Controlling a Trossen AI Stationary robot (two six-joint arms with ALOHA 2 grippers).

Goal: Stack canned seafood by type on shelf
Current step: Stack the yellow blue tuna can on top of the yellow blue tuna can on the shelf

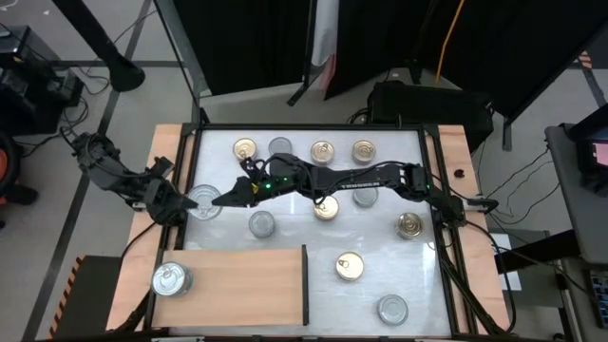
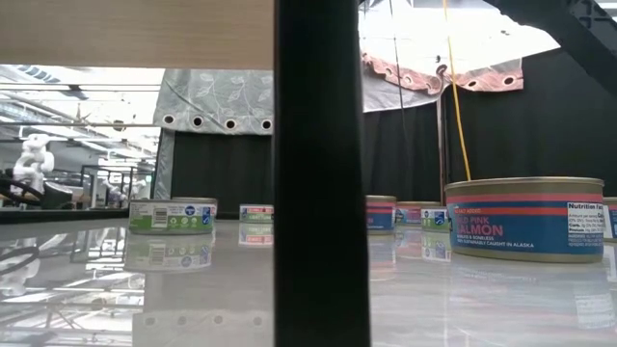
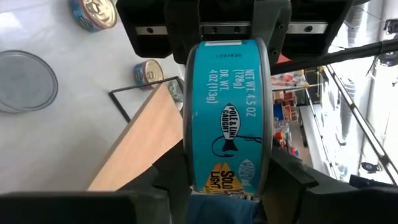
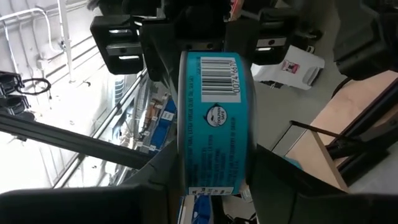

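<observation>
White tabletop [image 1: 285, 242] | teal tin [image 3: 227, 118] held level | left end effector [image 1: 195, 201], right end effector [image 1: 223, 198] both pinching it

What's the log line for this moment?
state: apparent handover | left gripper: shut on teal tin | right gripper: shut on teal tin | shelf: one silver-lid tin

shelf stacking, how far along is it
One silver-lidded tin sits on the light-brown wooden shelf. A teal-labelled tin is clamped between the left gripper and right gripper, apparently a handover. About ten round tins wait on the white tabletop.
</observation>
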